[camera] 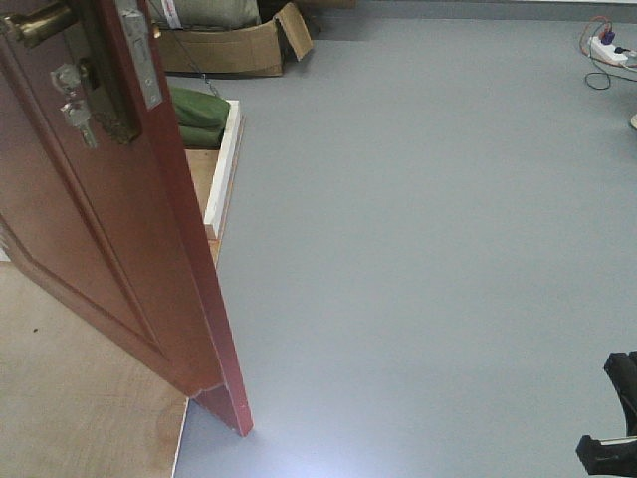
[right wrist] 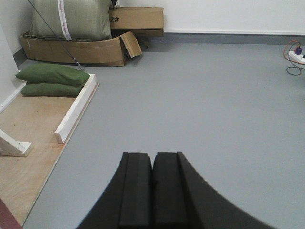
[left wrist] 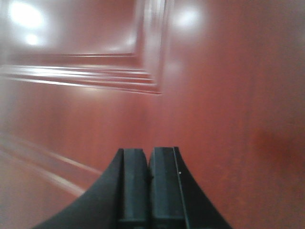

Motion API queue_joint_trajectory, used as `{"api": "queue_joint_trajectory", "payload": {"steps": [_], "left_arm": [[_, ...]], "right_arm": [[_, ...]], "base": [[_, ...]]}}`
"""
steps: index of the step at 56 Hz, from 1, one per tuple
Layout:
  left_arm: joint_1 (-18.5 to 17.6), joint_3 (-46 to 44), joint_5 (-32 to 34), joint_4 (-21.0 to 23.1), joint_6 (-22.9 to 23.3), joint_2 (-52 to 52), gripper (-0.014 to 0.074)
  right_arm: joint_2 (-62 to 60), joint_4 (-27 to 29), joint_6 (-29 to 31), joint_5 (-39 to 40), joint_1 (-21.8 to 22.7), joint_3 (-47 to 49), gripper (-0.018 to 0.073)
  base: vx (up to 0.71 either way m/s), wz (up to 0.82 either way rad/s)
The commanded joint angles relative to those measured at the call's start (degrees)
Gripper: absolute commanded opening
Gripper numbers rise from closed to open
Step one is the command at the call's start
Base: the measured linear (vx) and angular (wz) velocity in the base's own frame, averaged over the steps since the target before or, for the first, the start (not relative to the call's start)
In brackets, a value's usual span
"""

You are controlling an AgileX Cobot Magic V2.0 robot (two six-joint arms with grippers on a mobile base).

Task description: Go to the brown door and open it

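The door (camera: 109, 229) stood at my left, swung well off its frame, its narrow edge and latch plate (camera: 139, 50) turned toward the front camera. The brass handle (camera: 35, 22) and keys (camera: 75, 115) hung at the top corner of that view. So I judged the opening already under way, with the swing not finished.

My left claw (left wrist: 150, 157) was closed on nothing, pads pressed together, nose pointed at the glossy red-brown panel just below its moulding. It was very close, but I could not tell whether it touched the wood. My right claw (right wrist: 152, 162) was likewise closed and empty, aimed out over the grey floor (right wrist: 200, 105), well away from the door.

The next move, as I read it, called for a steady push with the left claw on the flat of the panel — not on the moulding, where it might slip — while the base rolled forward to keep reach.

As for writing: one cardboard box (right wrist: 138, 18) at the far wall bore "2#". The sack (right wrist: 71, 19) beside it carried a strip with red lettering — too small to read.
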State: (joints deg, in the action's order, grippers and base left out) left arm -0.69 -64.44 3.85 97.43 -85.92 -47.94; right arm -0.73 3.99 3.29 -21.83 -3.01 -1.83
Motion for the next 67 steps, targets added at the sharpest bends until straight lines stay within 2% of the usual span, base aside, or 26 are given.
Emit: {"api": "queue_joint_trajectory", "payload": {"steps": [1, 6, 8, 19, 35, 39, 46, 67], "left_arm": [[-4.80, -0.93, 4.51, 0.61, -5.90, 0.15, -0.0006], [-6.67, 1.17, 4.62, 0.67, -11.68, 0.15, -0.0006], [-6.68, 2.50, 4.08, 0.67, -12.44, 0.15, -0.0006], [-6.56, 9.18, 3.62, 0.71, -12.32, -0.52, -0.0006], [-6.56, 11.02, 3.32, 1.22, -12.10, -2.03, -0.0006], [-6.56, 11.02, -0.27, 2.60, -10.42, -2.03, -0.0006], [-6.44, 11.02, -6.62, 2.15, -10.92, -2.03, -0.0006], [-6.19, 11.02, -7.08, 2.21, -10.86, -2.03, -0.0006]], "right_arm": [[-0.32, -0.19, 0.45, 4.62, -0.08, -0.19, 0.0000], [-0.32, -0.19, 0.45, 4.62, -0.08, -0.19, 0.0000], [-0.32, -0.19, 0.45, 4.62, -0.08, -0.19, 0.0000], [-0.32, -0.19, 0.45, 4.62, -0.08, -0.19, 0.0000], [-0.32, -0.19, 0.45, 4.62, -0.08, -0.19, 0.0000], [-0.32, -0.19, 0.45, 4.62, -0.08, -0.19, 0.0000], [-0.32, -0.19, 0.45, 4.45, -0.08, -0.19, 0.0000], [-0.32, -0.19, 0.45, 4.40, -0.08, -0.19, 0.0000]], "base": [[0.00, 0.00], [0.00, 0.00], [0.00, 0.00], [0.00, 0.00], [0.00, 0.00], [0.00, 0.00], [0.00, 0.00], [0.00, 0.00]]}}
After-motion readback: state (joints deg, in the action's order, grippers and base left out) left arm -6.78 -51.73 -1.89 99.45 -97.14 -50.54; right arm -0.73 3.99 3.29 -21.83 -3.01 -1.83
